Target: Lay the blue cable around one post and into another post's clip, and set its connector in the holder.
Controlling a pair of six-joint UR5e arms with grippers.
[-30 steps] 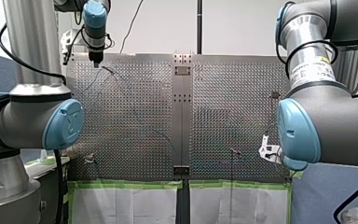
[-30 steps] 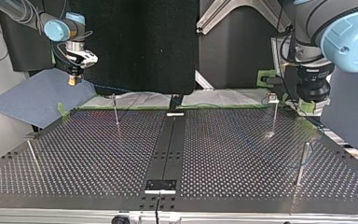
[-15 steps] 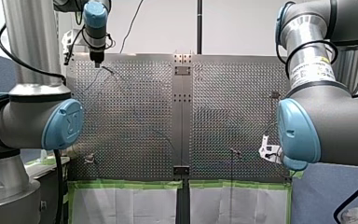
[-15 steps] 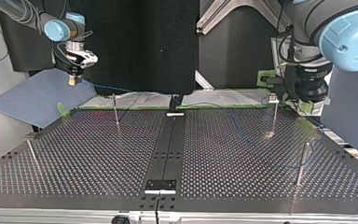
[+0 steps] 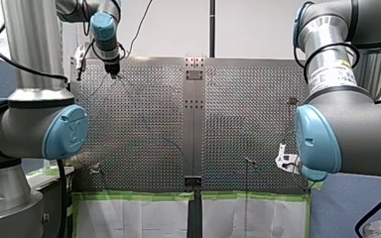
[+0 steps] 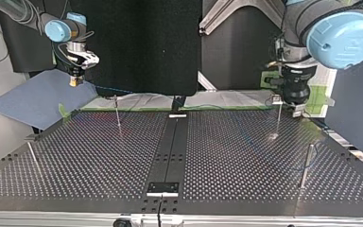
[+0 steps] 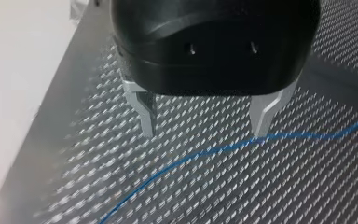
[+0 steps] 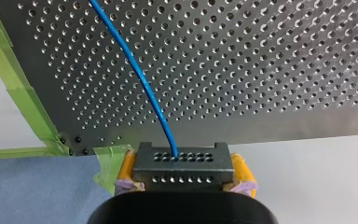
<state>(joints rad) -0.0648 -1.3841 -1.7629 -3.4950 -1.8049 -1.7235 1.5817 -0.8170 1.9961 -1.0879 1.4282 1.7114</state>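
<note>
perforated table [image 6: 99,156], near its edges: my left gripper [image 7: 205,133] gapes over blue cable [image 8: 142,79]; my right gripper [image 8: 184,176] clamps connector [image 8: 184,161].

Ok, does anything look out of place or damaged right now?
Nothing looks damaged. The blue cable runs loose across the table; my right claw grips its connector, my left claw hangs open above it.

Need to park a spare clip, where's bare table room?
Free: the top view's left half, between the far post, the edge post and the centre rail. Crowded: its right half, with the blue cable, clip post, plain post and my left gripper.
</note>
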